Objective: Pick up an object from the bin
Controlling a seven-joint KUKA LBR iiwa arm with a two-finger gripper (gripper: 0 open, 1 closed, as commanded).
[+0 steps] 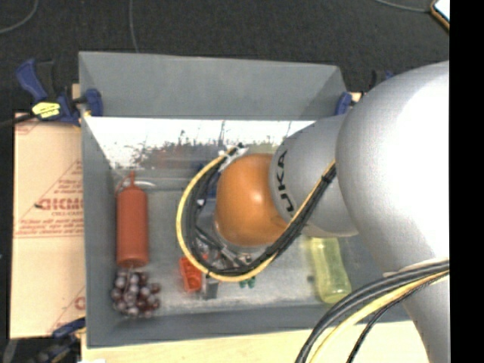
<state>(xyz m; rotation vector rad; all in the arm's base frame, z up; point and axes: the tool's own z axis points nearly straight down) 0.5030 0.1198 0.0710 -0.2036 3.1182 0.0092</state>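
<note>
My gripper (218, 259) is low in the middle of the bin near the front wall, mostly hidden under the arm's wrist. A small orange block (190, 274) lies just to its left, touching or nearly touching it. A bit of a green thing (246, 283) pokes out from under it on the right. A red cylinder with a narrow top (131, 226) lies lengthwise along the left wall. A bunch of dark purple grapes (134, 293) sits in the front left corner, below the cylinder.
A pale yellow-green translucent bottle (328, 269) lies at the front right, partly under the arm. The arm with its orange cover and yellow cable spans the bin's right half, hiding what lies beneath.
</note>
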